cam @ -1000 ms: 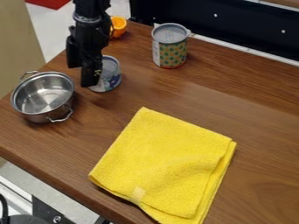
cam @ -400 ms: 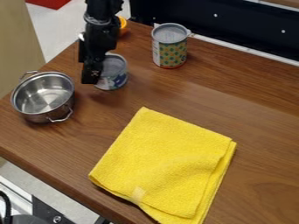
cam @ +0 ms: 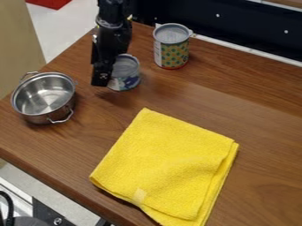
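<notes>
The black gripper (cam: 103, 79) hangs down at the upper left of the table, against the left side of a small can (cam: 125, 74) with a grey top and a blue and white label. Part of the can's left side is hidden behind it. The can stands upright; whether it is held or only touched is unclear. A taller can (cam: 171, 48) with a green and yellow pattern stands to the right and farther back. To the gripper's lower left is a steel pot (cam: 44, 95) with two handles.
A folded yellow cloth (cam: 171, 163) lies across the front middle of the wooden table (cam: 265, 119). A dark panel (cam: 236, 26) runs behind the table's back edge. The table's left edge lies close beyond the pot.
The gripper has moved to the right, and the small can has shifted right along with it. The orange object at the back is now hidden behind the arm. Pot, cloth and taller can are unmoved.
</notes>
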`<act>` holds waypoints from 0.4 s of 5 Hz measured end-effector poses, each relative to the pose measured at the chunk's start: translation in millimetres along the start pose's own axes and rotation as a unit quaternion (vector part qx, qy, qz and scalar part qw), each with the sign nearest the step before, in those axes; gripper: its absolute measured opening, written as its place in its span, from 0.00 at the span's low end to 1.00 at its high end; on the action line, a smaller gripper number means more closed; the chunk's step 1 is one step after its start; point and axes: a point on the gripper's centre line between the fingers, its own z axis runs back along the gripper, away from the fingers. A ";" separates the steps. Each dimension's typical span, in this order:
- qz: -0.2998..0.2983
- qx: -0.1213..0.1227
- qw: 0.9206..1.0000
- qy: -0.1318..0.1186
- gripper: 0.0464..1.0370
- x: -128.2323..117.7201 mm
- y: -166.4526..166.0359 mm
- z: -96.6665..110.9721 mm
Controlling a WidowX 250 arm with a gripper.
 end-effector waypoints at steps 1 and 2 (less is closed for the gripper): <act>-0.052 -0.011 0.998 -0.016 0.96 11.0 -14.7 -6.8; -0.060 -0.003 0.998 -0.023 0.96 24.4 -21.5 -3.1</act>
